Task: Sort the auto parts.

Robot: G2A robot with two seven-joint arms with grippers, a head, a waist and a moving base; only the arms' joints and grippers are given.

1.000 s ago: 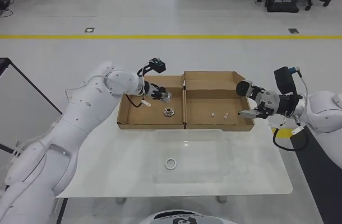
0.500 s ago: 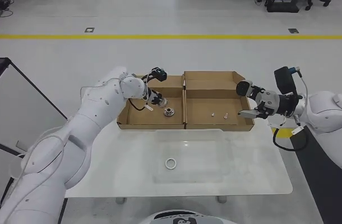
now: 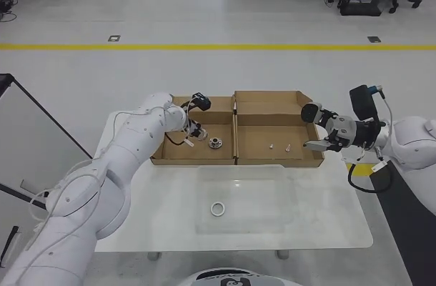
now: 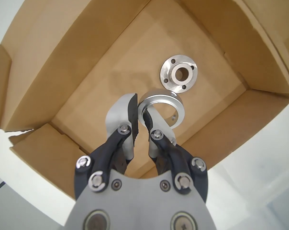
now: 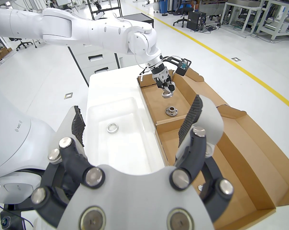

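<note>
My left gripper is shut on the wall of a silver metal ring, one finger inside it and one outside. It hangs over the left cardboard box, just above the floor. A round silver flange with bolt holes lies flat on that floor, right beside the ring. From above, the left gripper sits left of the flange. My right gripper stands open and holds nothing, at the right end of the right cardboard box.
Two small bolts lie on the right box's floor. A clear plastic tray stands in front of the boxes, with another silver ring in it. Bare white table lies around the tray.
The left arm has swung its elbow in, and its gripper with the ring has moved a little down and left inside the left box. The right arm has kept still.
</note>
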